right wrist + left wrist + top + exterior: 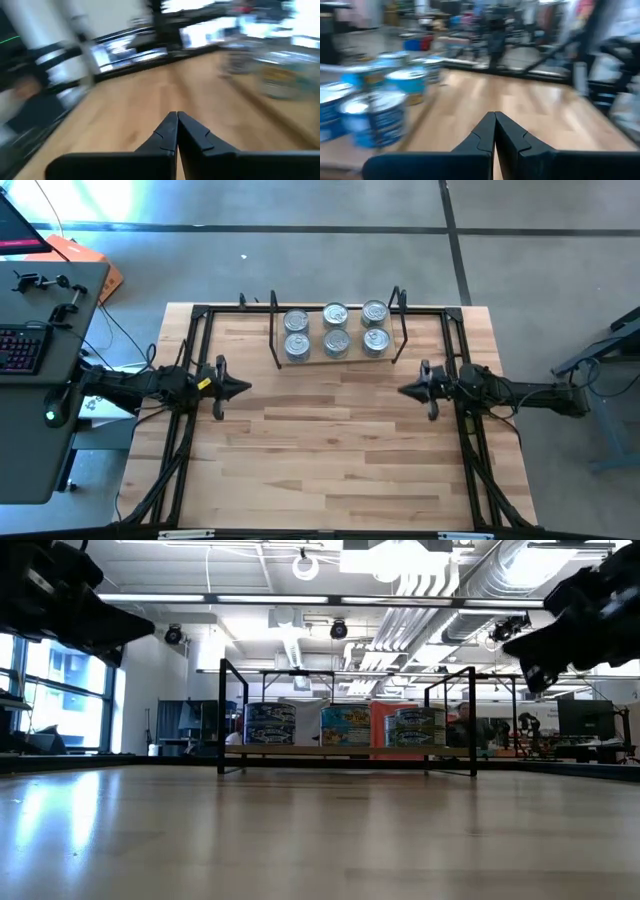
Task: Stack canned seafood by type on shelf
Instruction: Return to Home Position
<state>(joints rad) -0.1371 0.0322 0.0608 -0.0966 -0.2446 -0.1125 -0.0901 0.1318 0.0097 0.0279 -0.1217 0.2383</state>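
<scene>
High view: light-wood shelf (pixel 312 358) in black wire frame, upper centre of frame, carries round silver-lidded tins (pixel 335 340), two rows of three. Left pincer (pixel 243 388) mid-left, right pincer (pixel 404 390) mid-right, both above plank desk (pixel 330 450), pointed fingers pressed together, holding nothing.

Industrial-style robotics lab: exposed ceiling ducts (pixel 450 585), concrete floor (pixel 300 270), a grey desk (pixel 30 450) carrying a backlit keyboard (pixel 20 348), and a monitor (pixel 585 720) across the room.

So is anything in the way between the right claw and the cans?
Nothing visible. Only bare table lies between the right gripper and the cans; the shelf's wire end loop stands just aside.
</scene>
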